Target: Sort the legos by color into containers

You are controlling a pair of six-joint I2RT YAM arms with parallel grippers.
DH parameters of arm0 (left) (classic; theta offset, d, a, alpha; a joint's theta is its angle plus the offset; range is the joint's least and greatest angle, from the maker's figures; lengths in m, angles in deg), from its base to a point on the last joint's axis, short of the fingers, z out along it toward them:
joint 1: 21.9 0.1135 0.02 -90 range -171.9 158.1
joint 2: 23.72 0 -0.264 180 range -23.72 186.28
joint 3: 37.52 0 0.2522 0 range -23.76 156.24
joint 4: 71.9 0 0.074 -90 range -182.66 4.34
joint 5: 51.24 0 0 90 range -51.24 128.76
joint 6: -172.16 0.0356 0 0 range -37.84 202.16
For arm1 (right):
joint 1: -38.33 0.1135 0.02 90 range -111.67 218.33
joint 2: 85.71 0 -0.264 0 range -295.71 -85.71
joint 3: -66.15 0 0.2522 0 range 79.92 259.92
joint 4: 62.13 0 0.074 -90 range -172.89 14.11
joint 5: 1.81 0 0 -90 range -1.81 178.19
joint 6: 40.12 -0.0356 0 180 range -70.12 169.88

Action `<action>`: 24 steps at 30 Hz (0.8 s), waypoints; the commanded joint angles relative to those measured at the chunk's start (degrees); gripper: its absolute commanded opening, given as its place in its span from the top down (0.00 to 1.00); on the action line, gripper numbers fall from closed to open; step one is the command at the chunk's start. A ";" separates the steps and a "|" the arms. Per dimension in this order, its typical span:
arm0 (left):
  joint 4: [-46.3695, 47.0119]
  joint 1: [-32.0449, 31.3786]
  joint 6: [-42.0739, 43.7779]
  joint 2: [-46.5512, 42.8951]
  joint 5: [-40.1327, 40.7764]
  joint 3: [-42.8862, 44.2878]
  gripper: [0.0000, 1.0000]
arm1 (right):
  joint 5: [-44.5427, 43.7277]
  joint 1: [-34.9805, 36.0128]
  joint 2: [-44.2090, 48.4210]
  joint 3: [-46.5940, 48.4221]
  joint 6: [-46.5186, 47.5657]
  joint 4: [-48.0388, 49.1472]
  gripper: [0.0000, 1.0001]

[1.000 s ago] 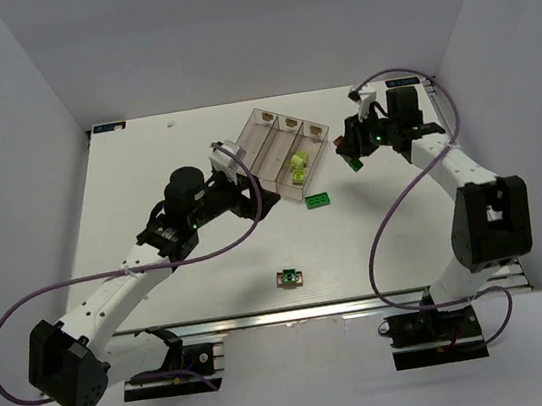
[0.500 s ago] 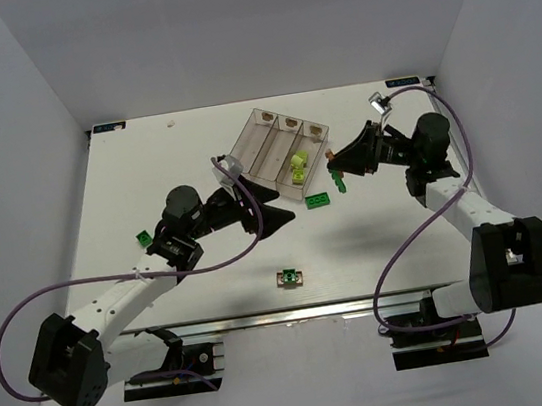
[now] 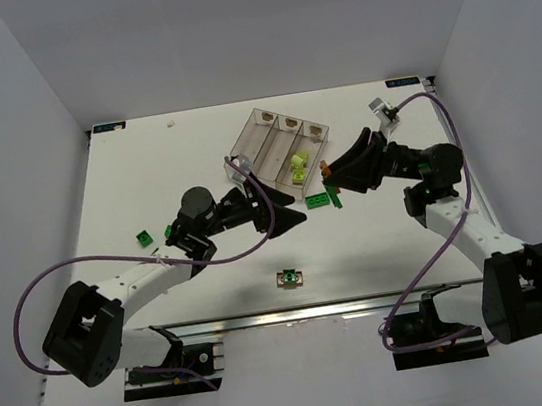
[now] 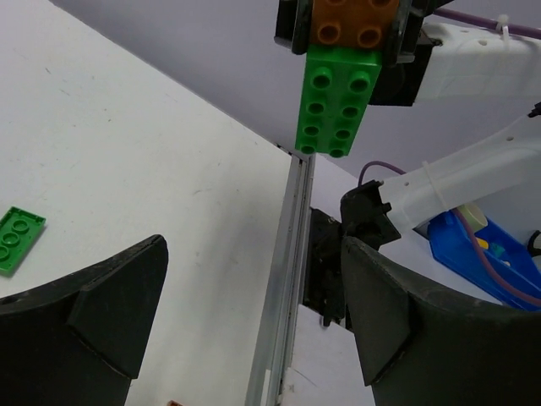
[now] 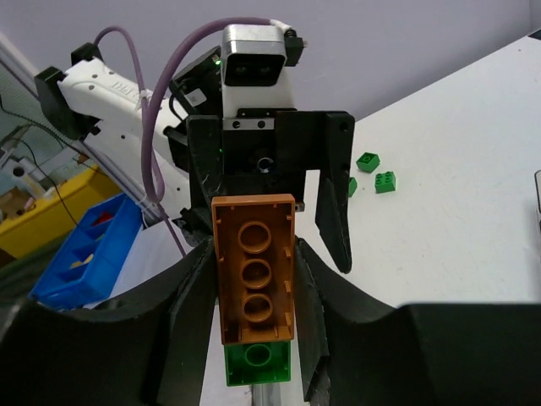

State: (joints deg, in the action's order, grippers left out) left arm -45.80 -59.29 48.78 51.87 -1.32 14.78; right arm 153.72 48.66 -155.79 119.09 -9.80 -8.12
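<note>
Wrist and top views show right gripper (image 5: 252,338) clamping orange-green stack (image 5: 254,288) by containers (image 3: 258,142); left gripper (image 4: 254,254), splayed empty, has edged closer.

We see a white counter (image 3: 145,170) carrying a tray of three clear bins (image 3: 254,137) set at an angle toward the far middle. Just beside the tray's near end lies a flat green plate (image 3: 318,200). A small green brick (image 3: 144,238) sits well apart on the left, and a small green-and-brown piece (image 3: 289,278) rests near the front edge.
</note>
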 commanded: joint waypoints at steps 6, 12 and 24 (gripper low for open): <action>7.16 -1.72 -2.91 -0.89 -2.81 -1.28 0.08 | -3.66 3.73 1.27 -1.91 6.15 -1.14 1.00; 6.90 -3.22 -2.47 -0.45 -2.82 -1.28 0.10 | -4.63 5.75 1.88 -2.35 7.65 -2.03 1.00; 8.84 -4.54 -2.30 -0.36 -2.73 -1.63 0.12 | -7.62 9.70 2.14 -4.02 8.53 -1.50 1.00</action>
State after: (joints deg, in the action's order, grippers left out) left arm -38.85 -63.40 46.18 52.00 -3.35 13.34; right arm 147.65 57.18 -154.61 115.44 -2.59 -11.84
